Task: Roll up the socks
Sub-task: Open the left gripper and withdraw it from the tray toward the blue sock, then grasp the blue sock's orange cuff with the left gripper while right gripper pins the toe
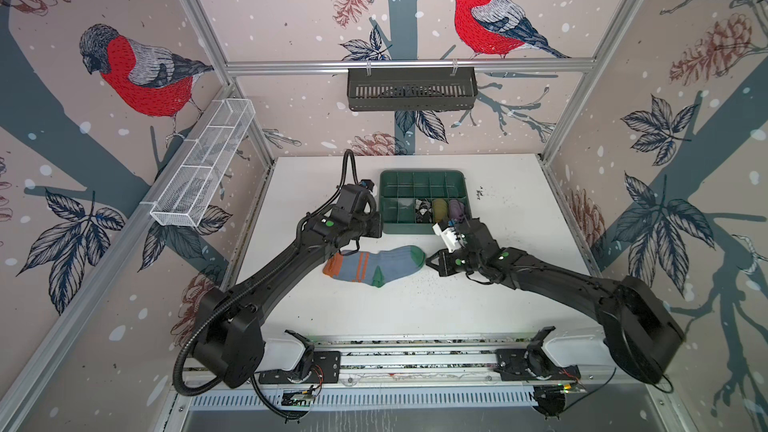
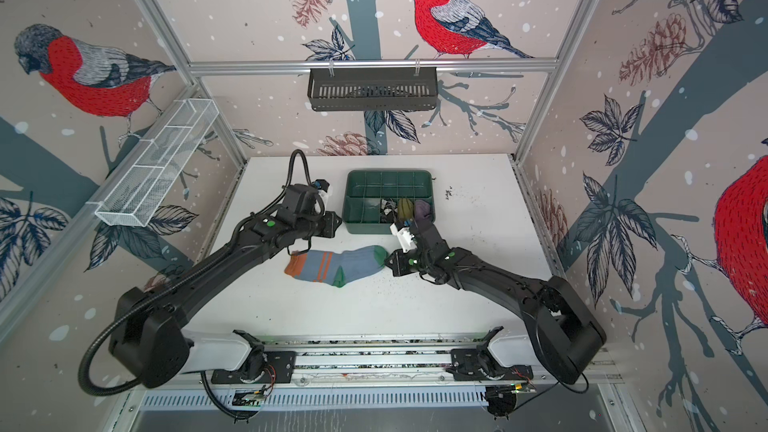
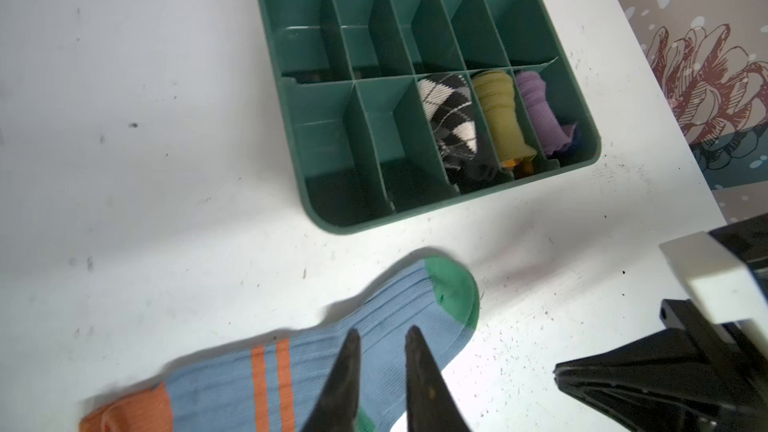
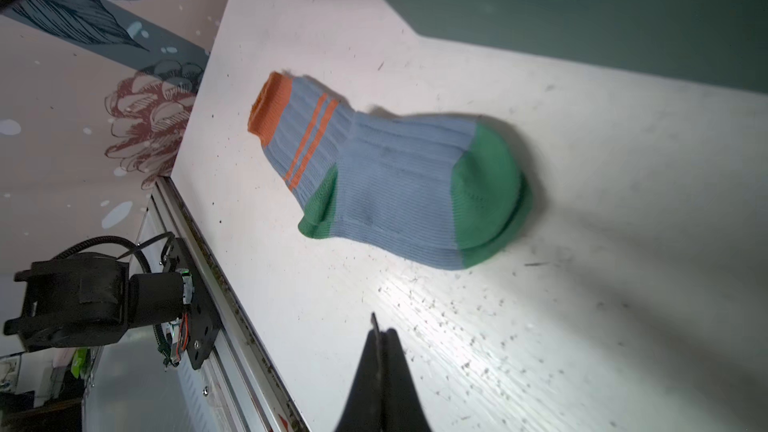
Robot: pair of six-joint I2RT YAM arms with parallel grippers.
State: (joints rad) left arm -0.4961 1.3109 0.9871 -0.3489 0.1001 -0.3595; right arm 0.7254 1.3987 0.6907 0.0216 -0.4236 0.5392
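Observation:
A light blue sock (image 1: 374, 265) (image 2: 338, 265) with an orange cuff, orange stripes and a green heel and toe lies flat on the white table, cuff to the left. My left gripper (image 3: 382, 332) hangs over its foot part (image 3: 415, 297), jaws a narrow gap apart with nothing between them. My right gripper (image 1: 430, 261) (image 4: 380, 328) is shut and empty just beyond the green toe (image 4: 486, 193), clear of it. The black-grey-white argyle sock (image 3: 451, 118) (image 1: 422, 209) lies in a front compartment of the green tray.
The green divided tray (image 1: 422, 173) (image 3: 415, 218) stands behind the sock. It also holds an olive-yellow rolled sock (image 3: 498, 114) and a purple rolled sock (image 3: 540, 110). A white wire basket (image 1: 203, 164) and a black basket (image 1: 411, 89) hang on the walls.

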